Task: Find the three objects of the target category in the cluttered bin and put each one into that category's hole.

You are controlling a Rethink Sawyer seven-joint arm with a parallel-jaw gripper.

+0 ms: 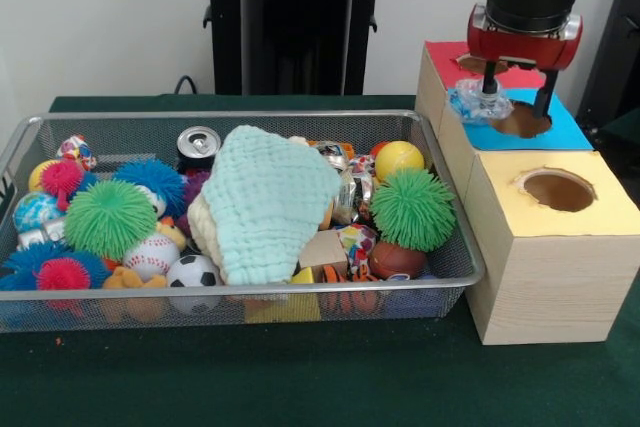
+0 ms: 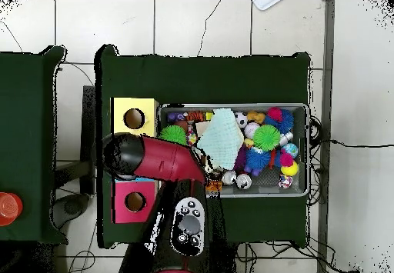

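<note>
The wire-mesh bin holds many toys. One silver can stands upright at its back edge. The overhead view shows it beside a second silver can. My gripper hangs over the hole in the blue-topped box, with its fingers apart. A small crumpled silvery-blue object sits at the left finger, above the box. I cannot tell whether it is a can. In the overhead view my arm covers the blue box and the gripper.
Three wooden boxes stand in a row beside the bin: red-topped, blue-topped and yellow-topped, each with a round hole. A pale green cloth lies over the bin's middle, among spiky balls, a baseball and a small soccer ball.
</note>
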